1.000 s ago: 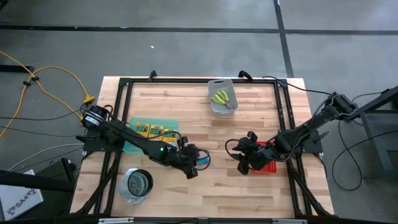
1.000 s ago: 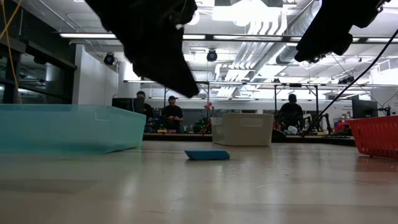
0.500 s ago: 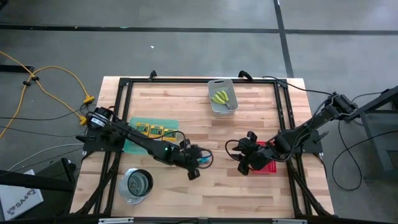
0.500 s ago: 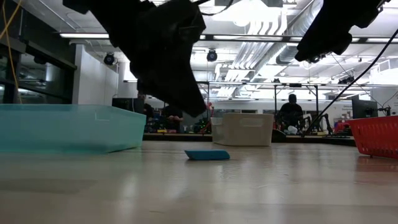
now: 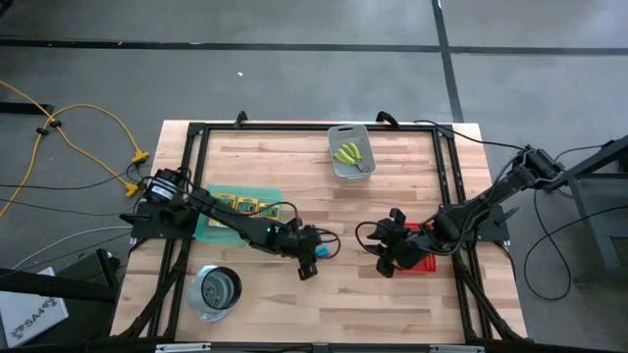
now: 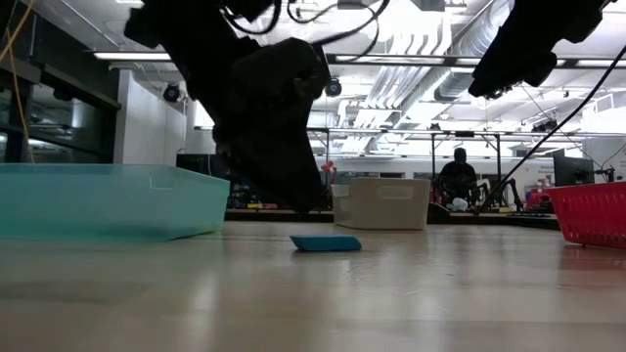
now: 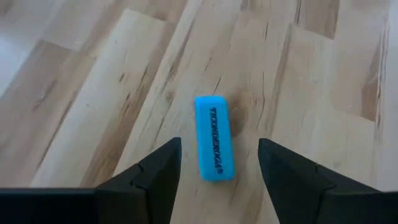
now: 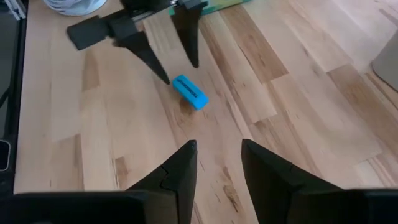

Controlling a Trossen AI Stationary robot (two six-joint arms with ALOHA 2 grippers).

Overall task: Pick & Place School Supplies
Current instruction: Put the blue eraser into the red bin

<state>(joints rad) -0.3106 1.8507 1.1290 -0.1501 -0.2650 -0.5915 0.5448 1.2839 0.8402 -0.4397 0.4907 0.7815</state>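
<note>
Lowered and spread wide since 1 second ago, the left gripper (image 7: pixel 219 163) is poised over the light-blue block (image 7: pixel 214 137) lying mid-table, which could be nudged askew if 1 finger lands first.

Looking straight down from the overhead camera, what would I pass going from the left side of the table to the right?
Round metal cup → green mat with crayon boxes → left gripper over a light-blue block → grey bin holding yellow-green tools → right gripper → red tray.
</note>
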